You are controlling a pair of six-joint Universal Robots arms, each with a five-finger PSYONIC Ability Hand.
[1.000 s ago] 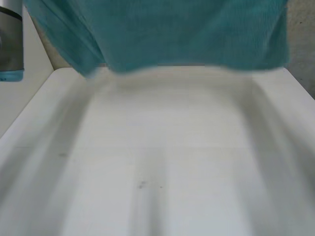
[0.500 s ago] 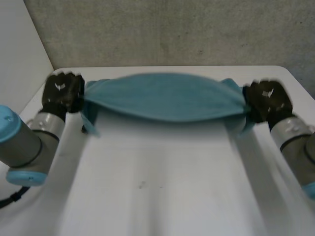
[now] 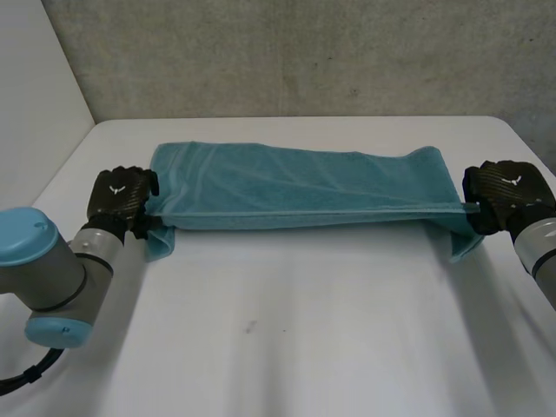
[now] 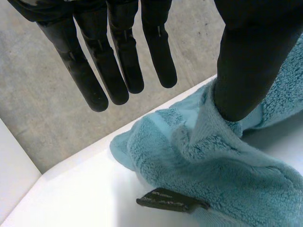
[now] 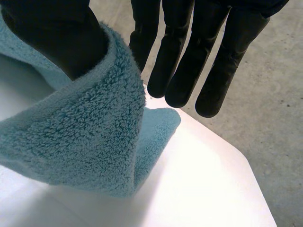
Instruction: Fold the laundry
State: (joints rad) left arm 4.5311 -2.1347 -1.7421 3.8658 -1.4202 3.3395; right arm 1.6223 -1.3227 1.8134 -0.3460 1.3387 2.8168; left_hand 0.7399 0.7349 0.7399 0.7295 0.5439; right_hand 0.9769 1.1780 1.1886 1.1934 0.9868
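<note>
the head camera sits high between and behind the arms, looking down across the worktop (image 3: 278,347) toward the grey wall (image 3: 304,52) at 12 o'clock, with the left hand (image 3: 122,198) at 9 o'clock and the right hand (image 3: 508,193) at 3 o'clock. each wrist camera looks from very near along its own fingers (image 4: 118,56); with the head view each shares one end of the towel (image 3: 295,187) and the worktop's far edge.

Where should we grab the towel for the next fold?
At its two short ends, coming in from either side. The towel lies as a long doubled strip across the table, and its ends lie at the left hand and right hand.
</note>
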